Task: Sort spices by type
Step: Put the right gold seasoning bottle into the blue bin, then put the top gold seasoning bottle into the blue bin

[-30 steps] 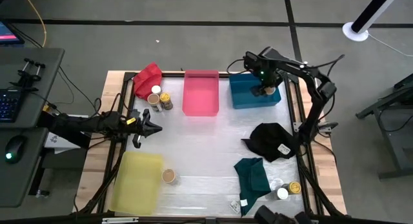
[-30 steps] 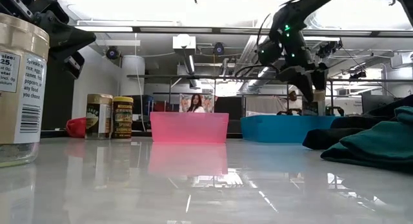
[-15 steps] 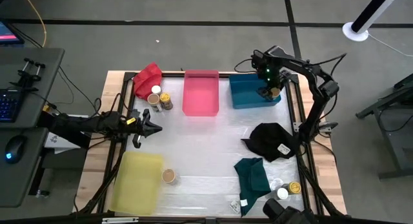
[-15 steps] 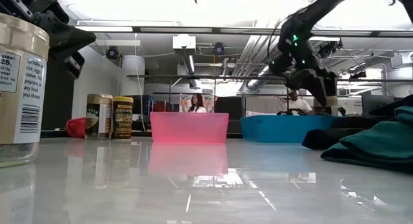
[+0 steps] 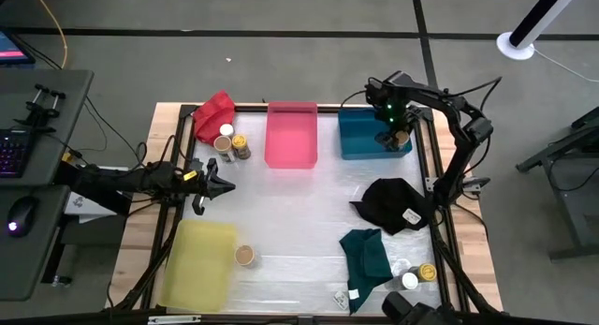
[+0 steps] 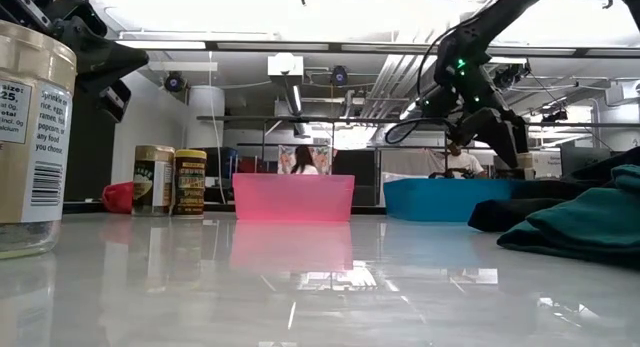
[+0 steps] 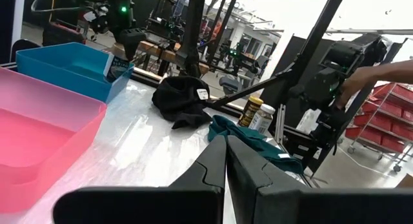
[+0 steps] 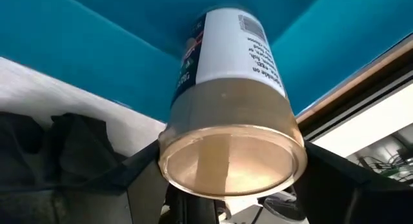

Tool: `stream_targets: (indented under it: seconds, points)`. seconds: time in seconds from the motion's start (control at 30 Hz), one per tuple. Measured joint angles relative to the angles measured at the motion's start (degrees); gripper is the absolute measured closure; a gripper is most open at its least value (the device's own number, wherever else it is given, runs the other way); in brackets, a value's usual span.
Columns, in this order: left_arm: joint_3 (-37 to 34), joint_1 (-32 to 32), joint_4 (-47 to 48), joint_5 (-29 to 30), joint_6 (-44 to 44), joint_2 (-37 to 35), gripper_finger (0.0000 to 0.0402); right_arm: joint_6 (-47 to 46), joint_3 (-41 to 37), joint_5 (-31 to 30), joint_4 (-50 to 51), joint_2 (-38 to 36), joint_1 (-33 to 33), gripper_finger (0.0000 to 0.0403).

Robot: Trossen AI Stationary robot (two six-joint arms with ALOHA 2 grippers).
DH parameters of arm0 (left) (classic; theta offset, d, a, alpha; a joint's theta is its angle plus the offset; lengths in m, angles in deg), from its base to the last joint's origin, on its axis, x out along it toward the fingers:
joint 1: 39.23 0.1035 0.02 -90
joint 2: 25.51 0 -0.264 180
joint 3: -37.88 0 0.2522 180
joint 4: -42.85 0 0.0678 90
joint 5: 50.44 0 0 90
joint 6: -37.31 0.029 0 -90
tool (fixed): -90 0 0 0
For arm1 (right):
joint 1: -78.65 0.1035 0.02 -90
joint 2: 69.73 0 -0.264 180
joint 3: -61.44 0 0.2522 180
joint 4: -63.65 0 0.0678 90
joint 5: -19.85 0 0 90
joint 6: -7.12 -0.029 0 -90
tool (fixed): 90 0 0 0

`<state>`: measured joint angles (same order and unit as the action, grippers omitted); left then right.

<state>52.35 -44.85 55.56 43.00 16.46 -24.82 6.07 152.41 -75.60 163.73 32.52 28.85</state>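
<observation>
Along the far edge of the table point(image 5: 299, 213), a crumpled red cloth point(image 5: 214, 112) lies leftmost, a pink plastic tray point(image 5: 291, 135) sits in the middle, and a blue plastic tray point(image 5: 360, 138) is to its right. Three small cylindrical spice jars point(image 5: 233, 142) stand together just in front of the cloth. The right gripper point(image 5: 397, 136) holds a tan-lidded spice jar point(image 8: 230, 118) over the blue tray's right end. A crumpled black cloth point(image 5: 393, 204) lies in front of that tray, a crumpled teal cloth point(image 5: 365, 255) nearer still, with two more small jars point(image 5: 417, 275) beside it at the near right corner. A yellow plastic tray point(image 5: 197, 264) sits near left, a tan-lidded jar point(image 5: 244, 256) just to its right. The left gripper point(image 5: 225, 184) hangs over the table's left side.
</observation>
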Motion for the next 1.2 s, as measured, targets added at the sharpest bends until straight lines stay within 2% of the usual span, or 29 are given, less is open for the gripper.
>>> stream_targets:
  seconds: [0.13, 0.27, 0.33, 0.6, 0.83, 0.9, 1.0, 1.2]
  points:
    - [0.0, 0.0, 0.0, 0.0, 0.0, 0.0, 0.0401, 0.3, -0.2, 0.0, 0.6, 0.0, -0.3, 0.0124]
    - [0.0, 0.0, 0.0, 0.0, 0.0, 0.0, 0.0401, 2.7, -0.2, 0.2, 0.6, 0.0, -0.5, 0.0037]
    - [0.0, 0.0, 0.0, 0.0, 0.0, 0.0, 0.0401, 3.7, 0.0, 0.1, 1.9, 0.0, -0.4, 0.0018]
    - [0.0, 0.0, 0.0, 0.0, 0.0, 0.0, 0.0401, 7.5, 4.9, -0.3, 3.6, -0.2, -0.4, 0.0042]
    - [0.0, 0.0, 0.0, 0.0, 0.0, 0.0, 0.0401, 5.9, 16.9, 0.8, 3.6, -0.7, -0.4, 0.0042]
    - [0.0, 0.0, 0.0, 0.0, 0.0, 0.0, 0.0401, 3.5, 21.7, 4.2, 3.6, -0.7, -0.5, 0.0042]
    - [0.0, 0.0, 0.0, 0.0, 0.0, 0.0, 0.0401, -0.2, 28.7, 12.9, 1.4, -0.8, -0.3, 0.0041]
    - [0.0, 0.0, 0.0, 0.0, 0.0, 0.0, 0.0401, -11.4, 38.5, 30.7, -13.0, -0.8, 3.6, 0.0041]
